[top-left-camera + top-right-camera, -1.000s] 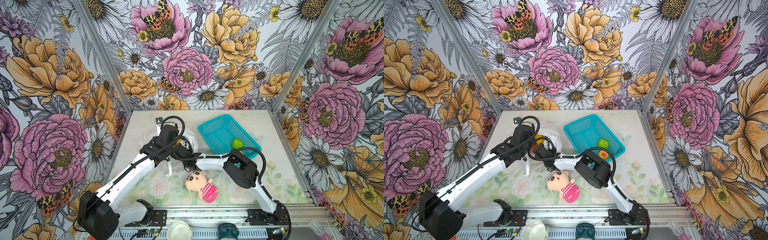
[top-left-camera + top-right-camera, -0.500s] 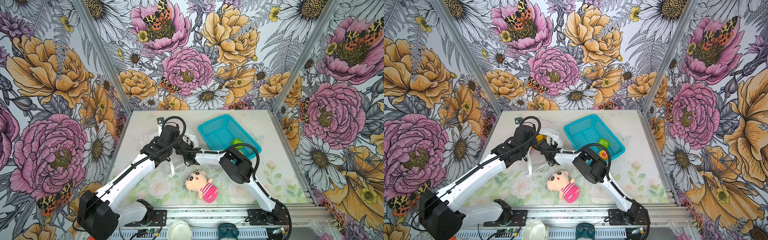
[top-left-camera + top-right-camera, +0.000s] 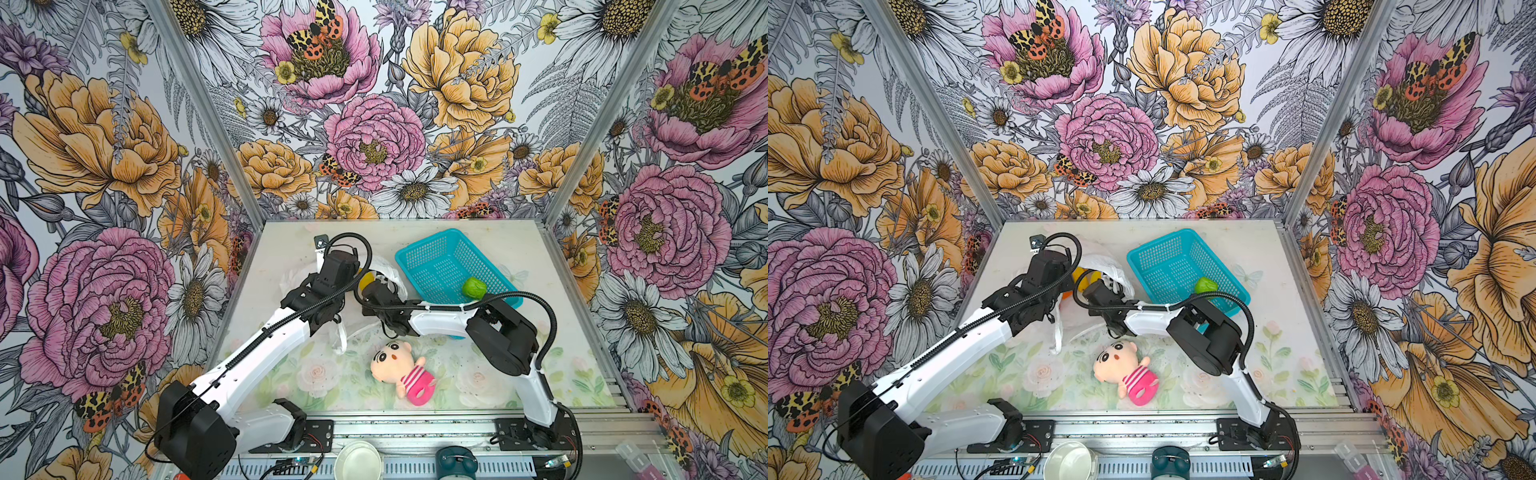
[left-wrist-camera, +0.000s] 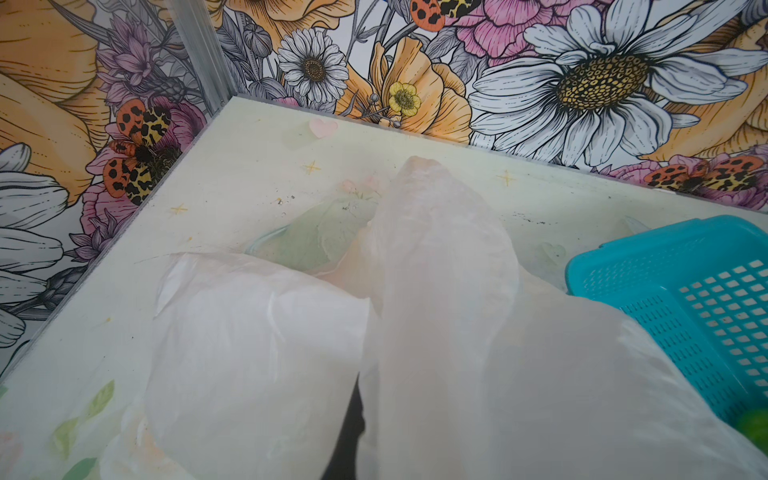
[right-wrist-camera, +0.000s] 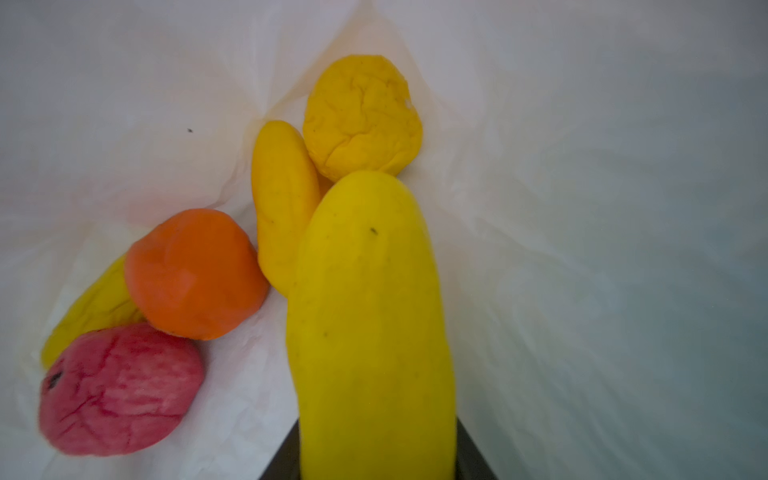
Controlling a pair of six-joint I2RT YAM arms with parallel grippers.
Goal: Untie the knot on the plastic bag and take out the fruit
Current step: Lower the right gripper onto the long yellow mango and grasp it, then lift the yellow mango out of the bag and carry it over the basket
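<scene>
One green fruit (image 3: pixel 474 287) is laid in the basket (image 3: pixel 432 266); the opened plastic bag (image 4: pixel 436 270) is clamped by left jaws; a long yellow fruit (image 5: pixel 370 311) inside is clamped by right jaws; five more are left.

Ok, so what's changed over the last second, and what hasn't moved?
The right hand, at the mouth of the plastic bag, went from wide open to closed around the long yellow fruit; its arm shifted only slightly. The left hand stayed shut on the bag. The doll, the basket and the green fruit in it did not move.
</scene>
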